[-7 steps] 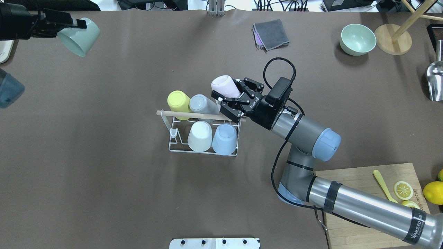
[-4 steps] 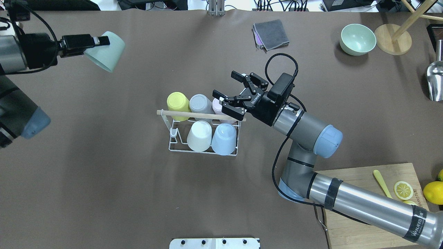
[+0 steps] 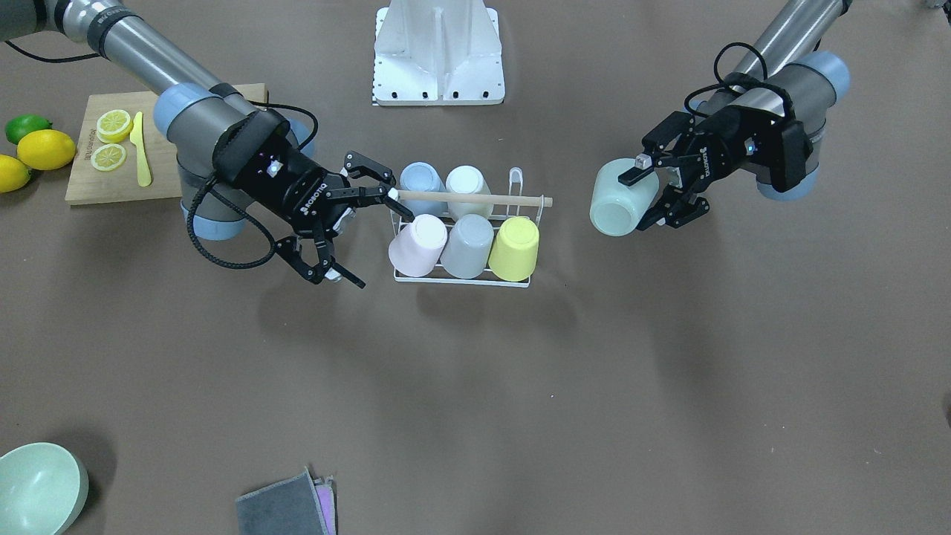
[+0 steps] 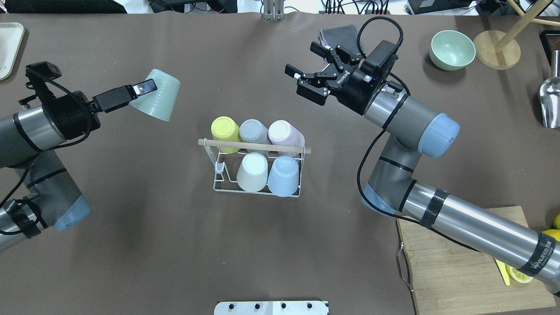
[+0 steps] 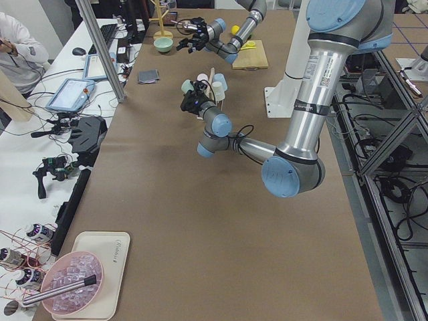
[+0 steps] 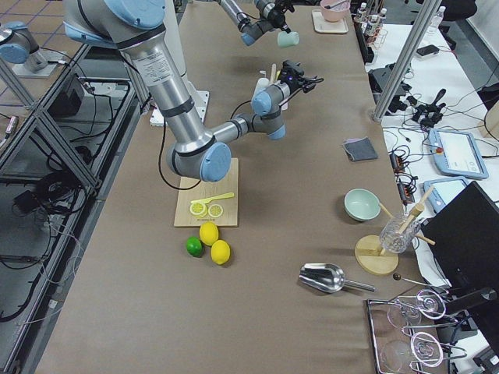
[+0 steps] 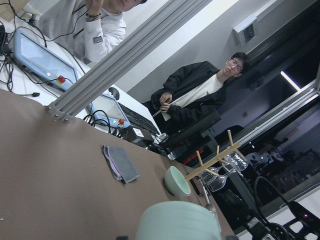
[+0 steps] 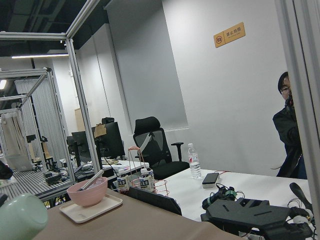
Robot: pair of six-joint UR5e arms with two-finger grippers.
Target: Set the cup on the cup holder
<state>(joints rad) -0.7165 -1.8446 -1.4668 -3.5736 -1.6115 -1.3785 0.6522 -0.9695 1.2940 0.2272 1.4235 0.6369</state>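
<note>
The left gripper (image 4: 142,87) grips the body of a pale mint-green plastic cup (image 4: 157,101), held tilted above the table. To that gripper's right, nearer the robot, stands the white wire cup holder with a wooden rod handle (image 4: 210,143), carrying five upturned cups (image 4: 253,173). Farther right, the right gripper (image 4: 302,59) hangs with fingers spread wide

Frames mint cup (image 8: 22,217) at 8 o'clock, pink bowl (image 8: 87,192) on tray (image 8: 112,201) nearer centre, man in glasses (image 8: 287,135) at 3 o'clock.
</note>
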